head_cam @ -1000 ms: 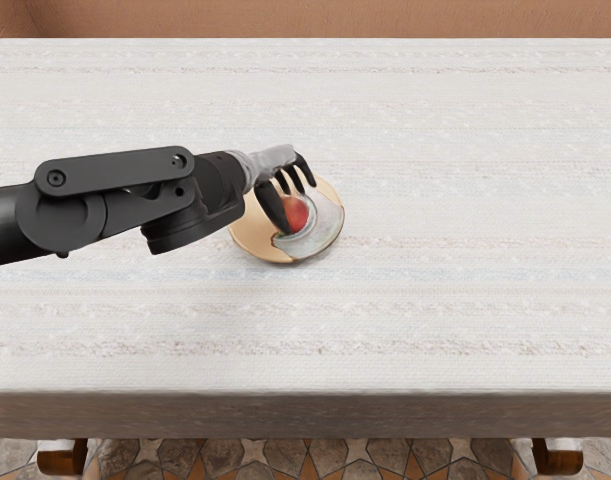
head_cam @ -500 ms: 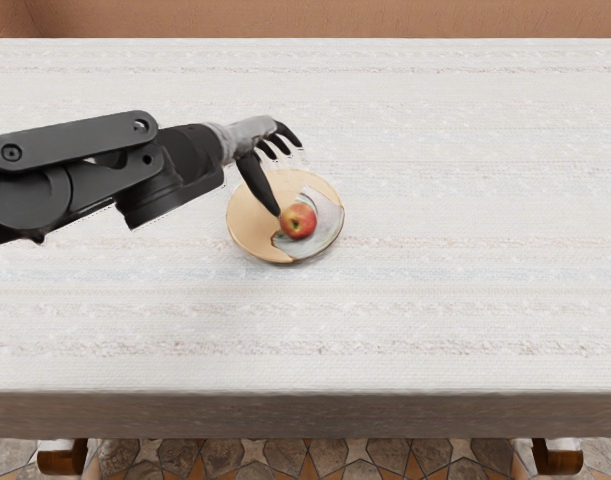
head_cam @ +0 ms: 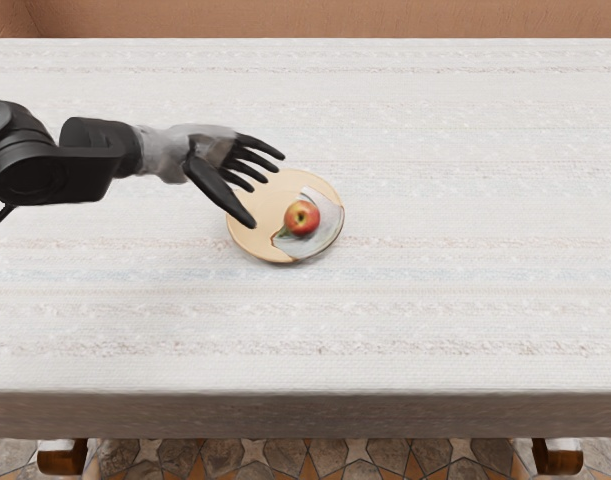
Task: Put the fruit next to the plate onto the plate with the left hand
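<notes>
Apple (head_cam: pixel 302 217) sits on plate (head_cam: pixel 251 236), right of centre. Pale glassy patch under it, maybe reflection; hard to tell. Plate lies on table (head_cam: pixel 435 300). Left hand (head_cam: pixel 220 162) hovers just beside plate's left rim, fingers (head_cam: pixel 257 146) spread wide, holding nothing, thumb tip over rim. Judgement: placing looks done, apple released. Next move calls for lifting hand clear without brushing apple or plate.

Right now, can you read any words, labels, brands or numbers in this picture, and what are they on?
None: no word, label, brand, number or sign shows. The apple, the plate, the left hand and the table are all bare of markings.
</notes>
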{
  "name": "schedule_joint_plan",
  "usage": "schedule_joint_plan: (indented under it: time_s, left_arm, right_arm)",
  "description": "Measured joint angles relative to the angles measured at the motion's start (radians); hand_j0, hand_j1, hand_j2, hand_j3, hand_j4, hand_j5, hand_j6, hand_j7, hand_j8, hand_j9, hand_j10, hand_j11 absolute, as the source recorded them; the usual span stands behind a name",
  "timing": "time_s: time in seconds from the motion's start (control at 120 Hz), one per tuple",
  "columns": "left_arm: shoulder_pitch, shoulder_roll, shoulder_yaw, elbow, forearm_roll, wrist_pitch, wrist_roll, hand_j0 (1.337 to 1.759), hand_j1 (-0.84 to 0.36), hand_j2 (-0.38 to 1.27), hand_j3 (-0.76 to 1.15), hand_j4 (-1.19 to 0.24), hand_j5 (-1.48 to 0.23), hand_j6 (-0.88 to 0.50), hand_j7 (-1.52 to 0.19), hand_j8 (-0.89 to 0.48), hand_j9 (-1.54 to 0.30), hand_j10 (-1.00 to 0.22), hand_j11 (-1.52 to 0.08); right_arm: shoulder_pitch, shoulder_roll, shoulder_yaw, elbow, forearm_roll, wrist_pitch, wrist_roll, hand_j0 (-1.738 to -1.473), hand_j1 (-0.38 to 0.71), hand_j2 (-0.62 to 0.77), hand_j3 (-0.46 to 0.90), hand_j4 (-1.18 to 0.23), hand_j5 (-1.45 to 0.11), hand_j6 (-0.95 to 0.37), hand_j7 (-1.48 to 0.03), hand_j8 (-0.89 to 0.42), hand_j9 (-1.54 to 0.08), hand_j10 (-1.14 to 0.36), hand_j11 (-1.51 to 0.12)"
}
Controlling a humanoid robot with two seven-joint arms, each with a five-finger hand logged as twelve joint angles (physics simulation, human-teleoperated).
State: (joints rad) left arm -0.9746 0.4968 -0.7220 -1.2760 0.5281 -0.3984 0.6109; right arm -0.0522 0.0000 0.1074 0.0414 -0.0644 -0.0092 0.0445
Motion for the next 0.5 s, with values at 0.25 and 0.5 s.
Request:
schedule_joint_plan:
  time_s: [0.25,0.5]
  left_arm:
    - [0.108,-0.001,-0.322,0.255,-0.098,-0.193,0.0,1.658,0.04,0.05,0.0,-0.26,-0.33,-0.26,-0.33,-0.26,-0.33,-0.26,-0.33]
    - [0.137,-0.008,-0.427,0.508,-0.232,-0.211,0.0,1.658,0.04,0.05,0.0,-0.25,-0.33,-0.25,-0.33,-0.25,-0.33,-0.25,-0.33]
  right_arm:
    - [0.0,0.0,0.0,0.0,0.0,0.0,0.0,-1.658,-0.3,-0.01,0.0,-0.04,-0.05,-0.04,-0.05,-0.04,-0.05,-0.04,-0.05]
    - [0.0,0.0,0.0,0.0,0.0,0.0,0.0,-1.658,-0.3,-0.01,0.0,-0.04,-0.05,-0.04,-0.05,-0.04,-0.05,-0.04,-0.05]
